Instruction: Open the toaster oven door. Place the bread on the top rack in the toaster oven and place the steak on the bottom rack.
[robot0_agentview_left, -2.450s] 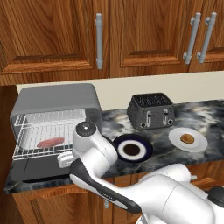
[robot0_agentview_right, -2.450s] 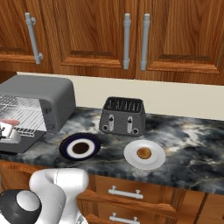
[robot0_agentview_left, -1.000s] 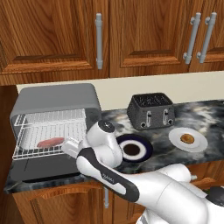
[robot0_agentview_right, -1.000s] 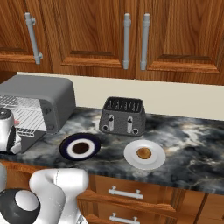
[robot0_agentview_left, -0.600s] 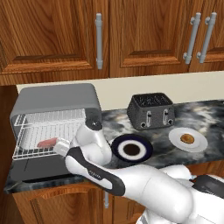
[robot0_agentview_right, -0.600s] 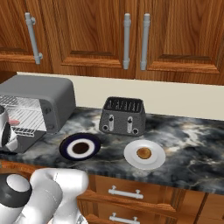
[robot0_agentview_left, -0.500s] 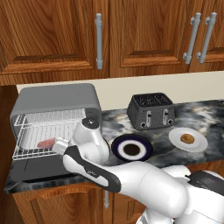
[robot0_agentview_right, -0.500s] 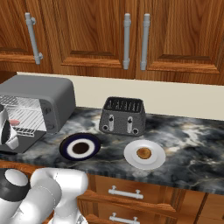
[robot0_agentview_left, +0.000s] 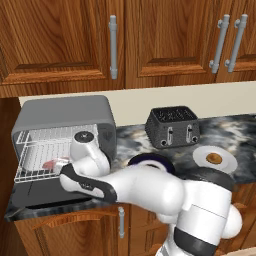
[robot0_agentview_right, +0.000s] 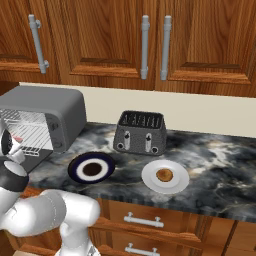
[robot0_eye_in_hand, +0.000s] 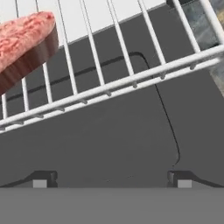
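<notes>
**Clear the oven mouth, then go for the bread**

The toaster oven stands at the left end of the counter with the toaster oven door folded down flat in front of it. The steak lies on the bottom rack, apart from the gripper, whose jaws are spread wide and hold nothing; in the hand view the two tips hang over the dark door panel just outside the rack's front wire. The top rack looks bare, though its far corners are hard to read past the arm. The bread sits on its white plate well to the right, beyond the dark plate and in front of the black toaster.

So the steak's part appears done and the bread is what remains. To do that well, draw the hand straight back and up from the oven, keeping the fingers off the rack wire and the steak's edge. Swing wide of the toaster, come down over the bun from above with jaws wide, and close gently on its sides so the plate does not slide
</notes>
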